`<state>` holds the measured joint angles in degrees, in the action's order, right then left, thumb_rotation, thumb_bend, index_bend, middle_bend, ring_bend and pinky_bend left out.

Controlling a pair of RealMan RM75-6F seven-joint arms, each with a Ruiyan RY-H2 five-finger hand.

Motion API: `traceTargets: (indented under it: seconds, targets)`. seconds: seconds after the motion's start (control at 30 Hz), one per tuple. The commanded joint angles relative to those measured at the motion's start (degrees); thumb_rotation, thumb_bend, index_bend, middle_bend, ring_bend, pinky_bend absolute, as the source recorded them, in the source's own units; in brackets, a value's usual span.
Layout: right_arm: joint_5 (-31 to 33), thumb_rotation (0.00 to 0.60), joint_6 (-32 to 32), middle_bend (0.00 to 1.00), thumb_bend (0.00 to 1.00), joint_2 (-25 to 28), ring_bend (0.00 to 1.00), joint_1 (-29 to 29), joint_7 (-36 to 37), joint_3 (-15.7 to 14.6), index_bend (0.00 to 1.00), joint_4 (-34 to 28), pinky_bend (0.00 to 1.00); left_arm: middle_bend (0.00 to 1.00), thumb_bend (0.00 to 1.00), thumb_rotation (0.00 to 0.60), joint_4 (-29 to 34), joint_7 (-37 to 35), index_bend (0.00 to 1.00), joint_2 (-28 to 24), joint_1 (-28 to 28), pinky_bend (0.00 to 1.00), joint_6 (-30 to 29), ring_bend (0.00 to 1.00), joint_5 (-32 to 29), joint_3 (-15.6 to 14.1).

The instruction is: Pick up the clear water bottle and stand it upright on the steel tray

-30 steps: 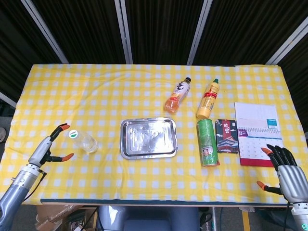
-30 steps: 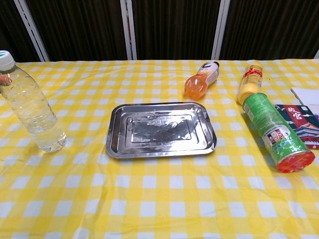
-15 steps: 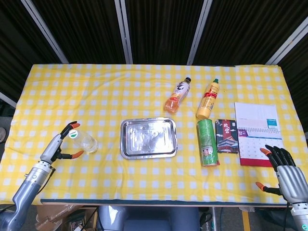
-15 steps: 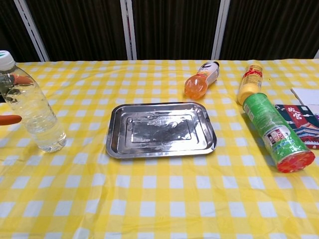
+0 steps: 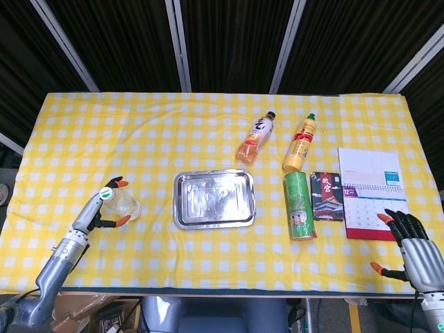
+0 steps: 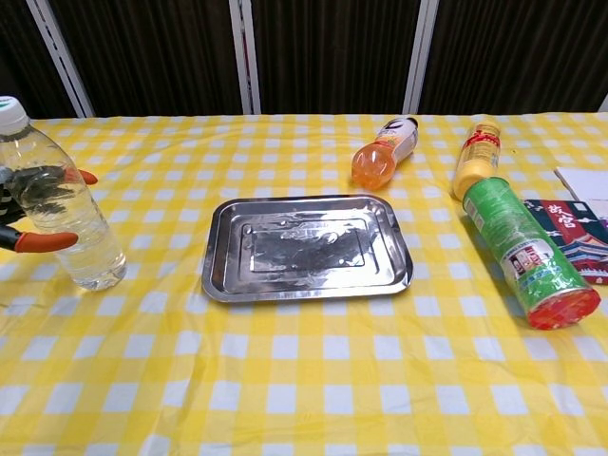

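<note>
The clear water bottle (image 5: 125,205) stands upright with a white cap on the yellow checked cloth, left of the steel tray (image 5: 214,224). My left hand (image 5: 98,211) has come up to it from the left, with orange fingertips (image 6: 46,242) on either side of its body. I cannot tell whether they press on it. In the chest view the bottle (image 6: 68,220) is at the far left and the bare tray (image 6: 304,290) lies in the middle. My right hand (image 5: 412,248) hovers with fingers spread at the table's front right corner, holding nothing.
Behind the tray lie an orange drink bottle (image 5: 255,137) and a yellow bottle (image 5: 300,143). A green can (image 5: 300,205) lies right of the tray, beside a dark booklet (image 5: 327,196) and a calendar (image 5: 371,191).
My left hand has moved right, from clear of the bottle to having its fingers around it. The bottle has stayed put. The right hand has barely shifted.
</note>
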<state>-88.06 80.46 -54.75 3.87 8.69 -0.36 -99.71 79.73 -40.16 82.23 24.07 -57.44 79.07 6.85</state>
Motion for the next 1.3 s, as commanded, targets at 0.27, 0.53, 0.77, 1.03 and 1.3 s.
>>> traceTargets:
  seconds: [0.27, 0.53, 0.77, 1.03, 1.3]
  targets:
    - [0.13, 0.600, -0.39, 0.10, 0.16, 0.77, 0.03, -0.03, 2.23, -0.16, 0.15, -0.10, 0.05, 0.13, 0.50, 0.600, -2.45, 0.58, 0.33, 3.47, 1.16, 0.02, -0.36, 0.00, -0.35, 0.68]
    - [0.11, 0.600, -0.47, 0.10, 0.16, 1.14, 0.04, -0.06, 2.76, -0.20, 0.16, -0.07, 0.05, 0.30, 0.58, 0.600, -4.49, 0.72, 0.48, 6.05, 0.60, 0.28, -2.55, 0.13, -1.61, 1.70]
    - [0.51, 0.600, -0.93, 0.10, 0.16, 1.31, 0.04, 0.04, 2.54, -0.20, 0.17, -0.30, 0.05, 0.36, 0.58, 0.600, -4.52, -0.11, 0.47, 5.90, 0.49, 0.35, -2.35, 0.21, -2.36, 2.09]
    - [0.55, 0.600, -1.05, 0.10, 0.16, 1.24, 0.04, 0.09, 2.41, -0.18, 0.17, -0.23, 0.05, 0.45, 0.59, 0.600, -3.38, -1.59, 0.52, 5.37, 0.67, 0.39, -2.51, 0.28, -1.93, 2.50]
    - [0.90, 0.600, -1.15, 0.10, 0.16, 1.25, 0.04, 0.08, 2.22, -0.08, 0.17, -0.17, 0.05, 0.47, 0.60, 0.600, 1.47, -1.11, 0.51, 2.55, 0.11, 0.39, -5.62, 0.30, -0.54, 3.38]
